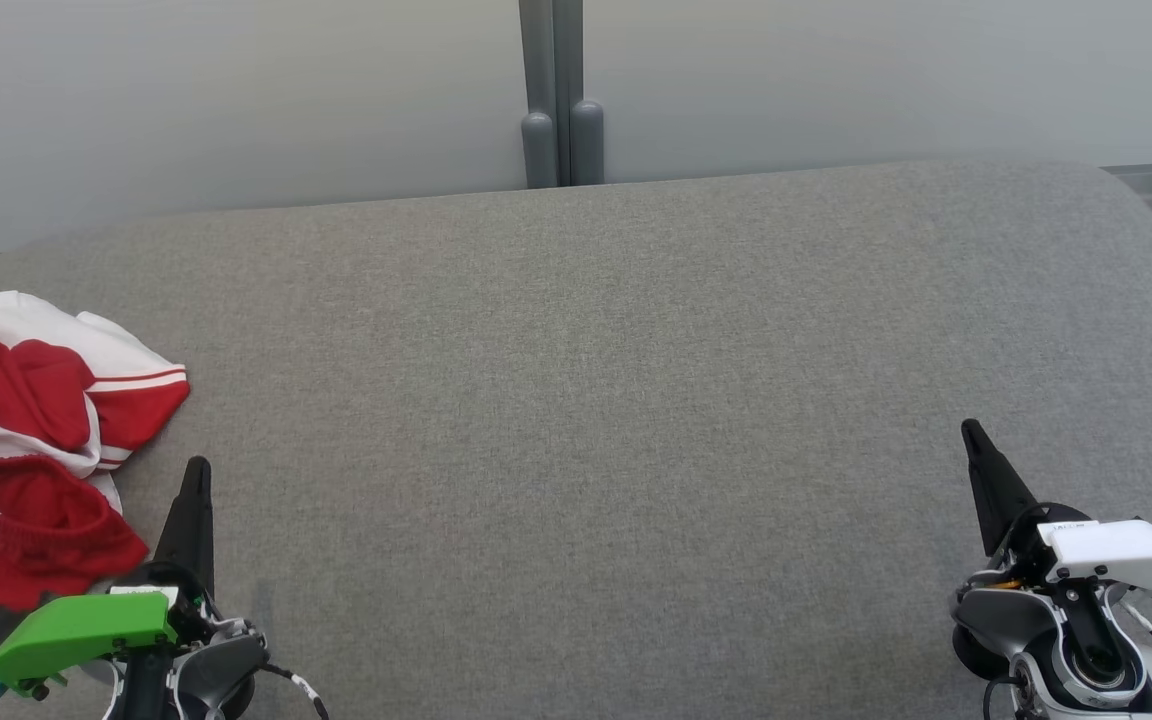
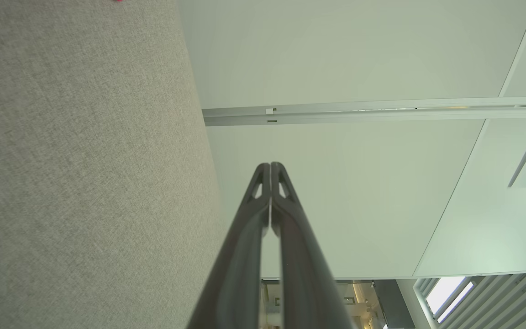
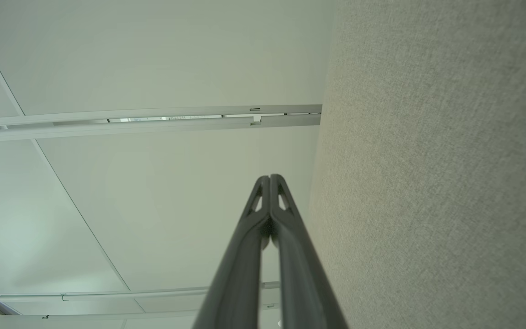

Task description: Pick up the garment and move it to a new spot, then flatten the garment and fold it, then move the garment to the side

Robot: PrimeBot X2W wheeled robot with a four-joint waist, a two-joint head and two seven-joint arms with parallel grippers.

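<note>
A red and white garment [image 1: 31, 440] lies crumpled at the far left edge of the grey fabric table [image 1: 586, 400]. My left gripper [image 1: 198, 468] stands just right of the garment's lower part, shut and holding nothing. In the left wrist view its fingertips meet, the left gripper [image 2: 270, 165] seen against a pale wall. At the lower right of the head view my right gripper [image 1: 970, 428] is shut and empty, far from the garment. The right wrist view shows the right gripper [image 3: 270, 177] with both fingers pressed together.
A grey double post [image 1: 561, 100] rises behind the table's far edge against a pale wall. The table's far corners are rounded. Wall panels and a metal rail [image 2: 359, 112] run across the left wrist view.
</note>
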